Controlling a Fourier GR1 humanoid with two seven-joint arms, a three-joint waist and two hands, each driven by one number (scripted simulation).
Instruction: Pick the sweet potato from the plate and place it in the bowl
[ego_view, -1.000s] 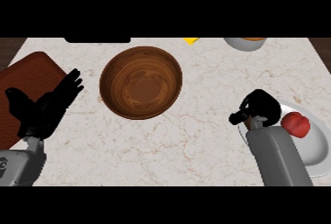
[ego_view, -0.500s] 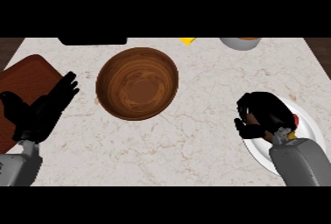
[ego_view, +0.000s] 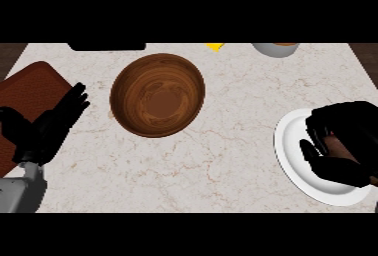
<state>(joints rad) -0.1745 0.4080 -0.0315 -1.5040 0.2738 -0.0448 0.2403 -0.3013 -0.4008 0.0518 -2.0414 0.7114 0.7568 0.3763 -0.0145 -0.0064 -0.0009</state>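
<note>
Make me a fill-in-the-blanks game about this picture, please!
1. The right hand is over the white ____.
2. The wooden bowl has ____ inside it.
3. The left hand is open beside the brown ____.
4. The counter looks like ____.

Missing words: plate; nothing; board; marble

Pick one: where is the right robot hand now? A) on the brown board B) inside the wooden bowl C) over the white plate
C: the right robot hand is over the white plate, curled around something reddish-brown there, while the wooden bowl sits apart to its left with nothing in it.
</note>
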